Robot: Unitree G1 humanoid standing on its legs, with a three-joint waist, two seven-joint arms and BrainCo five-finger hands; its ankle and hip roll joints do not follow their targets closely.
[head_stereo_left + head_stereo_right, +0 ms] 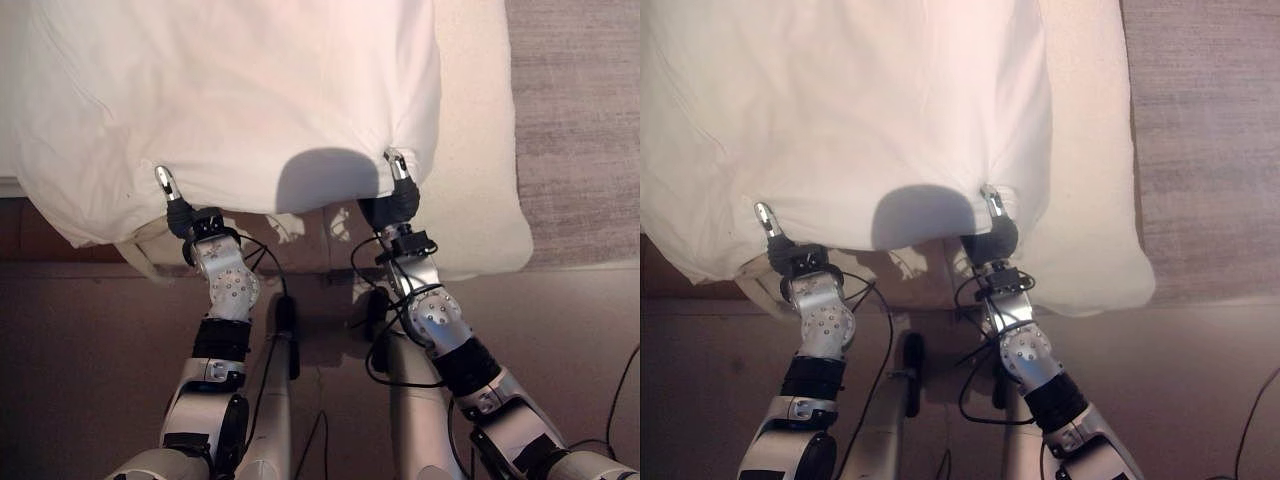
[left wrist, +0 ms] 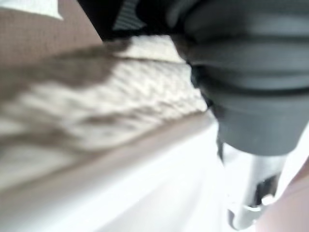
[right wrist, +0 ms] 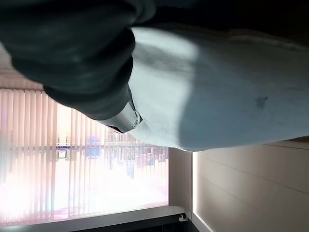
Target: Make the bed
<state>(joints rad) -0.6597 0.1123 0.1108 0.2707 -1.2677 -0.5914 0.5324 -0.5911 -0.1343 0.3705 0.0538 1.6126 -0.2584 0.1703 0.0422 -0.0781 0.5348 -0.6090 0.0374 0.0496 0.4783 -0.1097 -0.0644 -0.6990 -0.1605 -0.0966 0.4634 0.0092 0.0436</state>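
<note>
The duvet (image 1: 230, 90) filling the upper part of the frame is showing plain white, with a grey shadow patch at its lower edge. Beneath it, the bed (image 1: 480, 200) is showing a cream surface on the right. The rug (image 1: 580, 120) in the upper right is appearing greyish-brown with a fine woven texture, and the floor (image 1: 90, 350) along the bottom is looking dull brown. The left hand (image 1: 172, 200) and right hand (image 1: 398, 190) are showing silver fingers and dark ribbed covers.
</note>
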